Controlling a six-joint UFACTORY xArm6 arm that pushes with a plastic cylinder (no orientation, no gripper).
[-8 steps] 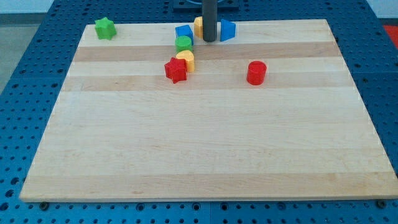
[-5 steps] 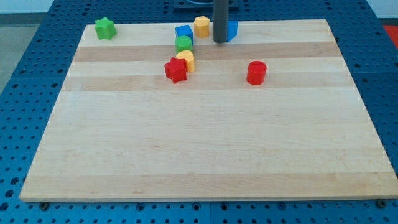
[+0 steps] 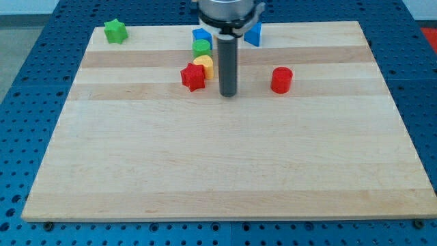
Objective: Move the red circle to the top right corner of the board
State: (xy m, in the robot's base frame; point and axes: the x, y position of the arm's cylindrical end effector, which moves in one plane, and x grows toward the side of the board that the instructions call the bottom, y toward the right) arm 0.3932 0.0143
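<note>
The red circle [image 3: 281, 80] is a short red cylinder standing on the wooden board [image 3: 225, 164], right of centre in the upper part. My tip [image 3: 228, 94] rests on the board to the left of the red circle, with a clear gap between them. The tip is just right of the red star [image 3: 193, 77] and the yellow block [image 3: 204, 65], not touching either.
A green round block [image 3: 201, 48] and a blue block [image 3: 200, 34] sit above the yellow one. Another blue block [image 3: 254, 34] lies at the top edge, right of the rod. A green star [image 3: 115, 31] is at the top left corner.
The rod has moved from the top edge between the blocks down the view and slightly left, to a spot between the red star and the red circle. The yellow block at the top edge is now hidden behind the arm.
</note>
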